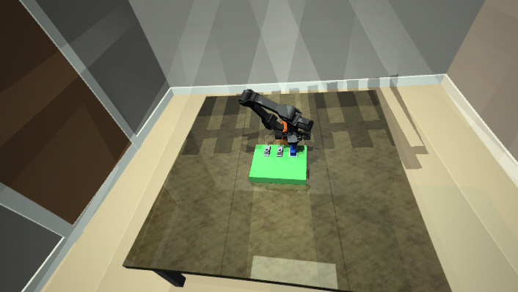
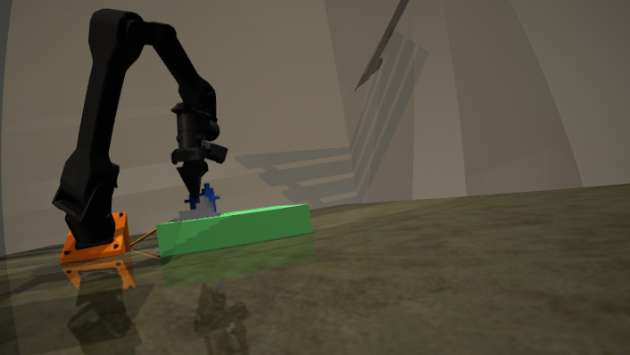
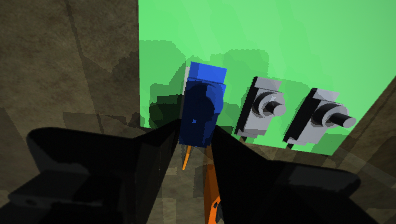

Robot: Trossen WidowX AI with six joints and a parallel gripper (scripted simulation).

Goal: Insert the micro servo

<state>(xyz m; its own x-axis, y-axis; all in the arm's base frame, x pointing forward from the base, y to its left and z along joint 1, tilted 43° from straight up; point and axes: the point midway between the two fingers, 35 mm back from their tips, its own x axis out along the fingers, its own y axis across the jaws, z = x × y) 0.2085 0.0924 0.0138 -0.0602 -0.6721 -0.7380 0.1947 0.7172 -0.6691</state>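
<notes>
Where our jaws (image 1: 293, 144) (image 2: 194, 194) stand partly open, clamped on the blue servo (image 1: 293, 150) (image 2: 210, 198) (image 3: 202, 107), shaft up, its long axis runs outward between them. Directly below: the pale-edged pocket (image 1: 293, 156) in the green deck (image 1: 279, 166) (image 2: 236, 229) (image 3: 280, 30); ears look raised. We judge straight lowering next.
</notes>
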